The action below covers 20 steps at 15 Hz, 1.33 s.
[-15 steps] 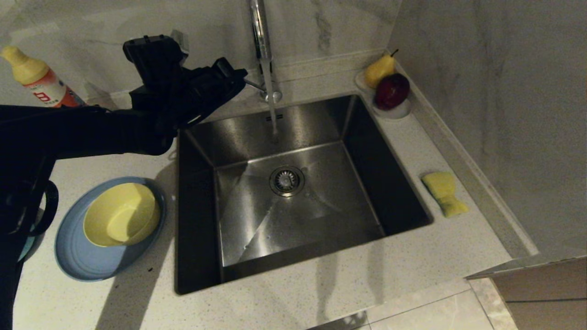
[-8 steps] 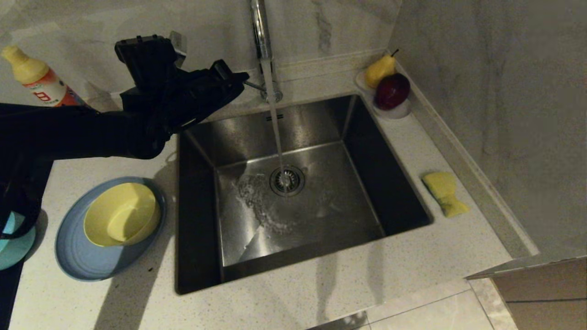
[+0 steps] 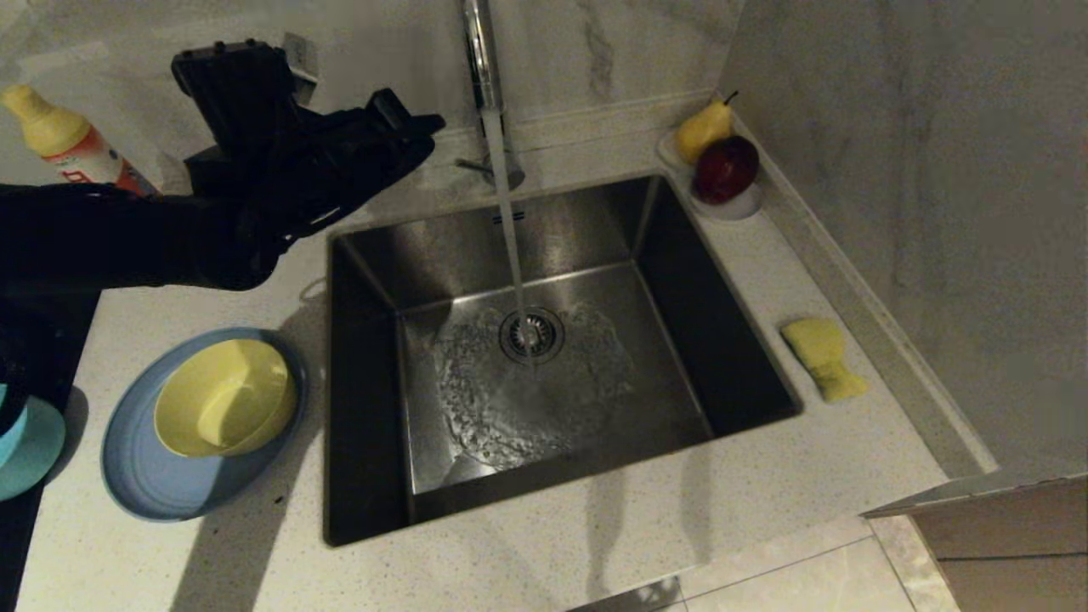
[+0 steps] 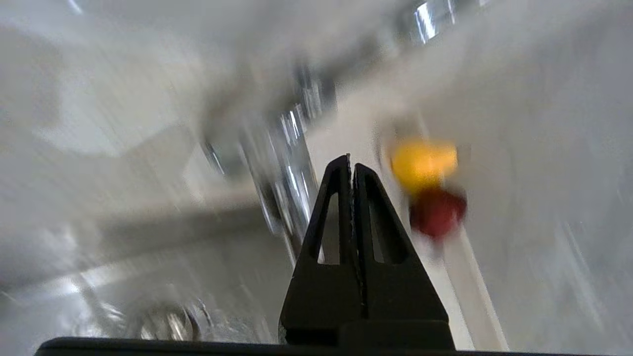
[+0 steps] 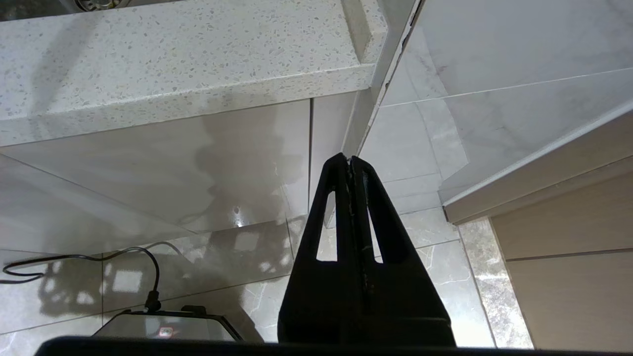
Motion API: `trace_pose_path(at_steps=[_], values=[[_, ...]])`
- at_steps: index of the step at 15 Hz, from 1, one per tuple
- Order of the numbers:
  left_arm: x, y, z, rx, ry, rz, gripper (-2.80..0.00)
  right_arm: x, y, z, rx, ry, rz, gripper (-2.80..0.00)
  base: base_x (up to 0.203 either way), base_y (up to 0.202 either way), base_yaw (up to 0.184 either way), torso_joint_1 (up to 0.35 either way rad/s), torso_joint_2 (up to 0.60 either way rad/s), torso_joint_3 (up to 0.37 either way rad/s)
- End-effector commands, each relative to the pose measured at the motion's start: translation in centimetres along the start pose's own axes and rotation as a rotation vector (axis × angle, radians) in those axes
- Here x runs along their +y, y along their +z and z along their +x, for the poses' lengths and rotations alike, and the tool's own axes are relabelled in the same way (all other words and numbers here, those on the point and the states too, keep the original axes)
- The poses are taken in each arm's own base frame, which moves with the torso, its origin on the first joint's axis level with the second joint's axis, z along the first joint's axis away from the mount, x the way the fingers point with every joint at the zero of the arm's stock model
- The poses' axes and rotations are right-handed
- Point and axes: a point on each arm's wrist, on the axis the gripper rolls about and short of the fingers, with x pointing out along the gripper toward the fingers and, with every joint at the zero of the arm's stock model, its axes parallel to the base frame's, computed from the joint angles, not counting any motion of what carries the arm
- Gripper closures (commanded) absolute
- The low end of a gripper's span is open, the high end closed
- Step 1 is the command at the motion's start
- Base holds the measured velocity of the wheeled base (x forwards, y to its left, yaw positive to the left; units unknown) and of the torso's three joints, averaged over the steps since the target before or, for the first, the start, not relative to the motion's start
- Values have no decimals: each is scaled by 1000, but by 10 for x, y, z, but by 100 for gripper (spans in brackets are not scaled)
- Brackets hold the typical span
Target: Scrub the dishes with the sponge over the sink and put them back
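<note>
Water runs from the chrome tap [image 3: 480, 51] into the steel sink [image 3: 544, 357] and spreads round the drain [image 3: 531, 333]. My left gripper [image 3: 429, 126] [image 4: 351, 163] hangs shut and empty above the counter, left of the tap and its lever [image 3: 472, 163]. On the counter left of the sink a pale-yellow bowl [image 3: 225, 396] sits on the slate-blue plate [image 3: 149, 476]. A teal bowl [image 3: 30, 446] shows at the left edge. The yellow sponge [image 3: 823, 357] lies on the counter right of the sink. My right gripper [image 5: 350, 159] is shut, parked just off the counter's front edge.
A white dish [image 3: 731, 204] with a yellow pear [image 3: 704, 127] and a red apple [image 3: 725, 168] stands at the sink's back right corner. A detergent bottle [image 3: 64, 144] stands at the back left. Marble walls close the back and right.
The left gripper has drawn back from the tap lever, up and to the left. The water stream has grown and now wets the sink floor around the drain.
</note>
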Motion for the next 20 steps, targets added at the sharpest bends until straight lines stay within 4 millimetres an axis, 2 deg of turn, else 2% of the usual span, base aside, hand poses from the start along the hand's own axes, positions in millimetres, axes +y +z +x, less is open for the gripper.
trace_pose_path(at_steps=[1,5,8,10,14,17,20], values=[[-10,29,-10,-90,7,30,0,0,0,0,-5,1,0,0,0,0,0,0,0,0],[-39,53,-47,-113,20,91,0,0,0,0,-2,1,0,0,0,0,0,0,0,0],[-65,64,-81,-146,135,221,0,0,0,0,-2,1,0,0,0,0,0,0,0,0],[-87,75,-114,-165,206,278,0,0,0,0,-2,1,0,0,0,0,0,0,0,0],[-120,88,-198,-202,376,391,0,0,0,0,-3,1,0,0,0,0,0,0,0,0],[-127,73,-268,-193,469,474,0,0,0,0,-2,1,0,0,0,0,0,0,0,0],[-120,42,-325,-173,580,518,0,0,0,0,-2,1,0,0,0,0,0,0,0,0]])
